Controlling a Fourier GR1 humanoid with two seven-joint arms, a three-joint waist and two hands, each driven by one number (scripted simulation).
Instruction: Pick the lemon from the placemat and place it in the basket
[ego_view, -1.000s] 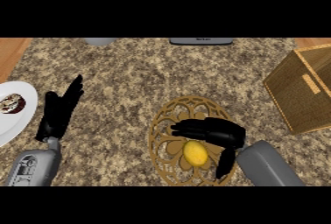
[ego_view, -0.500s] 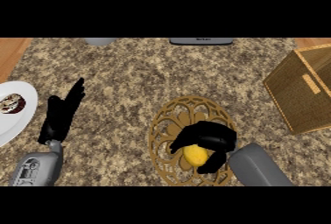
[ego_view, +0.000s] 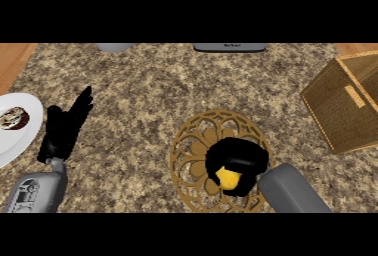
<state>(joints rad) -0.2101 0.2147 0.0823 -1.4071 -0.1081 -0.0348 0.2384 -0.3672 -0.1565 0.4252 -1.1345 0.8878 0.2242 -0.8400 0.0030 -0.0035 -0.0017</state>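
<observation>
The right robot hand (ego_view: 238, 159) is curled around the smooth yellow lemon (ego_view: 231, 179), on the round openwork golden placemat (ego_view: 193, 145). The woven boxy basket (ego_view: 347, 107) stands well apart from the placemat, on the speckled stone desk (ego_view: 170, 85). The left robot hand (ego_view: 65, 131) rests with straight fingers beside a white plate (ego_view: 21, 131).

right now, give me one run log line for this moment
phase: grasp | right hand curled on lemon | lemon over placemat | left hand open | basket at right

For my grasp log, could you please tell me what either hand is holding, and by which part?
The right hand curls over the top of the yellow lemon; the left hand holds nothing.
</observation>
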